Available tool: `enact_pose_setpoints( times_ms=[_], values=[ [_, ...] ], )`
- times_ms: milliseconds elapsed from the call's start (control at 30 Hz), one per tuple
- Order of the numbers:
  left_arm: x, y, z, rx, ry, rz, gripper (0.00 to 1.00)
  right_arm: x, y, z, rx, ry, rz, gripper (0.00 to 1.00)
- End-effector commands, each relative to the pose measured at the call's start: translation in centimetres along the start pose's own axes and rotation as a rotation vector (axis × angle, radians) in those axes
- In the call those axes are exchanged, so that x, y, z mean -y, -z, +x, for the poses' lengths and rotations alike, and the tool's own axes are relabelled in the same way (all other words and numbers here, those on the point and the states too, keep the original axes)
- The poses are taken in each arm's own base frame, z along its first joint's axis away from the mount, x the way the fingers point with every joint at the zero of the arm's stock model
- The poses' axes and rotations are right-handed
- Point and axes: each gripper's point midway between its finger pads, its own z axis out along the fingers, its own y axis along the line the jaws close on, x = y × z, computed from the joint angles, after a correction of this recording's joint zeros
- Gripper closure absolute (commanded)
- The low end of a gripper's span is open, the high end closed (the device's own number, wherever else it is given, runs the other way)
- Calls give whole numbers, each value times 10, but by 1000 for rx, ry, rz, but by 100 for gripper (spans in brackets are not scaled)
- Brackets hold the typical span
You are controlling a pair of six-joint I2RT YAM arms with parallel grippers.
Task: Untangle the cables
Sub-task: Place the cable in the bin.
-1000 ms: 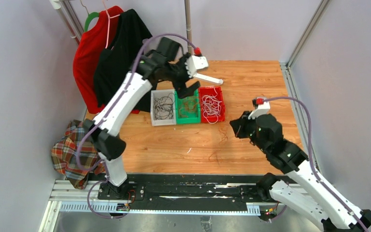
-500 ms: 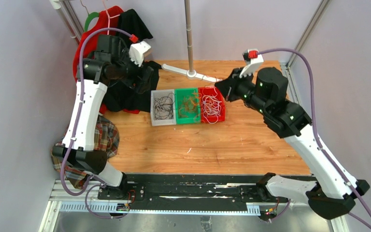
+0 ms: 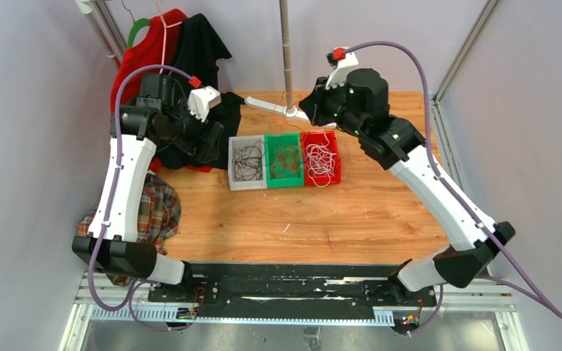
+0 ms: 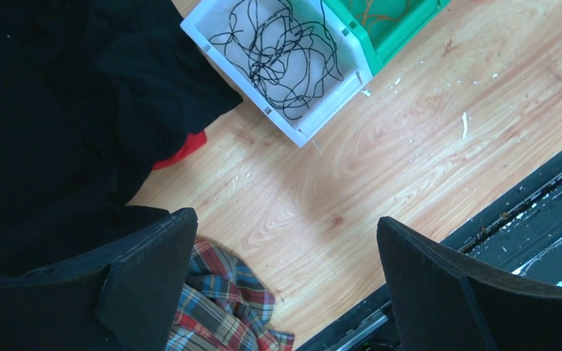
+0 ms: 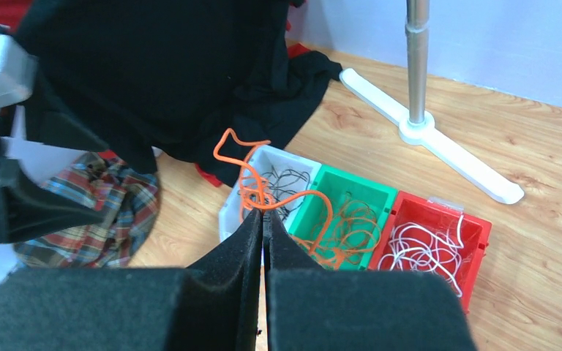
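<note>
The cables lie sorted in three bins: black ones in the white bin (image 3: 247, 162) (image 4: 285, 44), orange ones in the green bin (image 3: 285, 161) (image 5: 351, 216), white ones in the red bin (image 3: 320, 157) (image 5: 432, 245). My right gripper (image 5: 263, 213) (image 3: 309, 110) is shut on a bright orange cable (image 5: 315, 193), which loops up from the fingertips and trails down toward the green bin. It hangs above and behind the bins. My left gripper (image 4: 285, 218) (image 3: 211, 142) is open and holds nothing, up over the table left of the white bin, beside the black garment.
A black garment (image 4: 66, 110) and a red one (image 3: 139, 73) hang at the back left. A plaid cloth (image 4: 219, 307) (image 3: 150, 212) lies at the table's left edge. A metal pole on a white base (image 5: 417, 131) stands behind the bins.
The right arm has swung from the right of the table up and back-left to behind the bins. The left arm has left the bins and moved left over the black garment.
</note>
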Motion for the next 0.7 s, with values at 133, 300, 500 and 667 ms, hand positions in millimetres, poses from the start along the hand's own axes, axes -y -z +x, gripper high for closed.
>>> enact_pose_setpoints(
  times_ms=[133,300,500,667],
  values=[
    [-6,7,15,-6,5,-11,2,38,-68,36,-62,153,124,99],
    [-12,15,21,-2,10,-44,2,62,-105,80,-148,195,190,99],
    [-15,22,30,-5,0,-70,2,76,-132,174,-365,288,235,99],
    [-17,19,39,-22,19,-70,2,88,-142,253,-551,365,274,99]
  ],
)
